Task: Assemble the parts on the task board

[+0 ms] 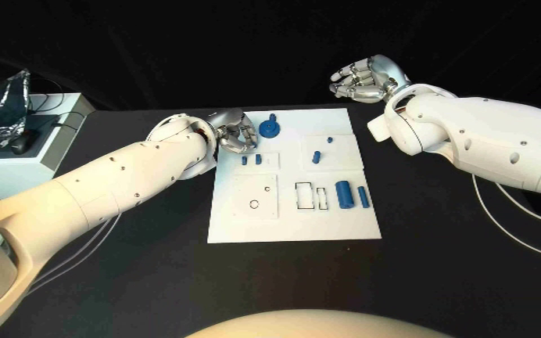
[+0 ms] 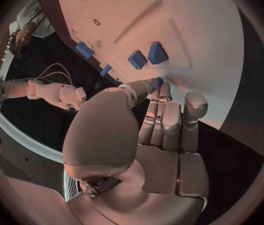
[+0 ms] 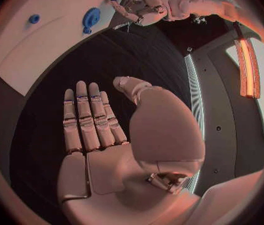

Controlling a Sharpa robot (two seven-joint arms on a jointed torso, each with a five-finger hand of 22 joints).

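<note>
The white task board (image 1: 293, 217) lies mid-table. A round blue part (image 1: 270, 127) stands near its far edge, and it shows again as the round blue part (image 3: 91, 19). Two small blue parts (image 1: 252, 160) lie beside my left hand (image 1: 237, 133), which hovers over the board's far left corner. In the left wrist view the thumb of the left hand (image 2: 156, 130) is apart from the fingertips, with nothing pinched between them. Two blue cylinders (image 1: 352, 195) lie at the board's right. My right hand (image 1: 361, 80) hangs off the board at the back right; there the right hand (image 3: 101, 130) is half open and holds nothing.
Two more small blue pieces (image 1: 321, 149) lie mid-board. Rectangular outlines (image 1: 306, 195) and a small hole (image 1: 257, 203) mark the board's near half. A pale box with cables (image 1: 40, 138) stands at the table's left edge.
</note>
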